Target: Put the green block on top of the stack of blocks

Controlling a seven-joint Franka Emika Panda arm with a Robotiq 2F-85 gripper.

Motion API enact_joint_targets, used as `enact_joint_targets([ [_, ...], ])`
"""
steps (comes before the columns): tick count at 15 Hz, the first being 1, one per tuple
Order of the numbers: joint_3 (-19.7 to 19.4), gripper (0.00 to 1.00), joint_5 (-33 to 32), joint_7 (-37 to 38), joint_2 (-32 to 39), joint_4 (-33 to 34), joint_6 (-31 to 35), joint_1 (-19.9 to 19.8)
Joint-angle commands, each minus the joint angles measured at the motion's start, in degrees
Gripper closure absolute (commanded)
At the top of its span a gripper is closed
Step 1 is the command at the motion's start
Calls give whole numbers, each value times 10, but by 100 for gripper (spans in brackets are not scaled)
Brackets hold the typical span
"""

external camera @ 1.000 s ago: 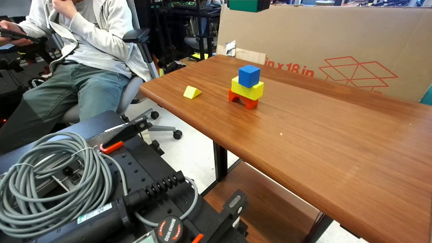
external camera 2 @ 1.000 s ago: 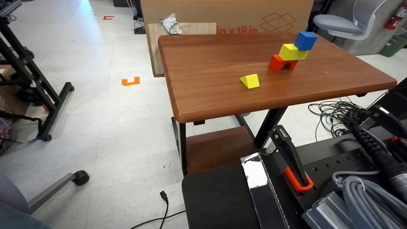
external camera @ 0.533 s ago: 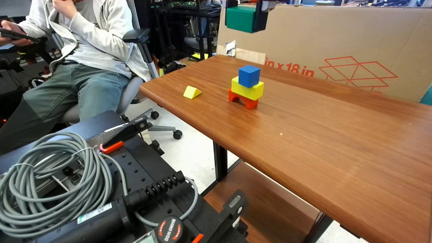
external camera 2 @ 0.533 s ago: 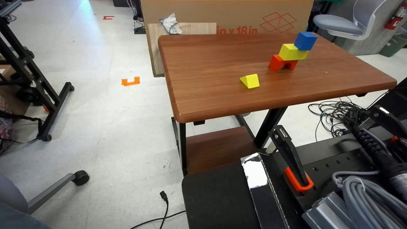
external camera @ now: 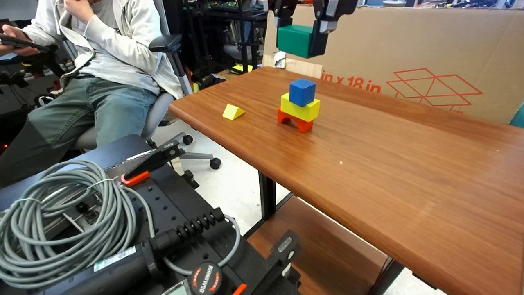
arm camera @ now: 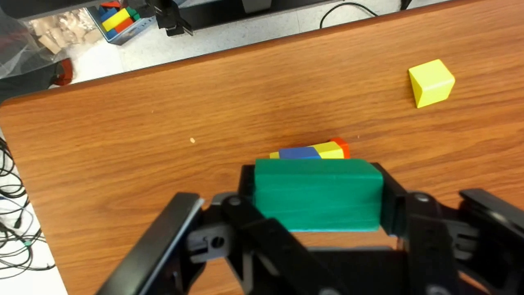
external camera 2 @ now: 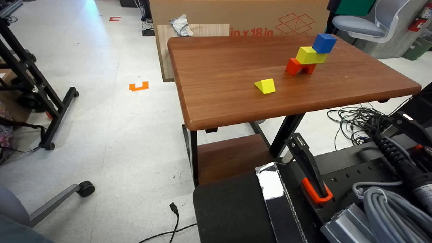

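green block x1 in gripper, 3-blk stack below

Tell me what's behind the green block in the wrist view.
Past the green block shows part of the stack of blocks: blue, yellow and red. The rest of the stack is covered.

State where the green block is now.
In an exterior view, the green block is near the top, right of centre, gripped by the end effector above the blue cube.

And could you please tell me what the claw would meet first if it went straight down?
Probably the blue cube topping the stack of blocks, met by the green block the claw holds; depth leaves exact alignment uncertain.
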Motion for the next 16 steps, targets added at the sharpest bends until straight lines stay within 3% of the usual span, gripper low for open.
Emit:
enact_joint_targets([
  [1, -1, 58, -17, 10, 16, -5, 36, -2],
  [9, -2, 58, -18, 5, 40, -6, 88, -1],
  [16, -3, 58, -19, 7, 48, -5, 92, 1],
])
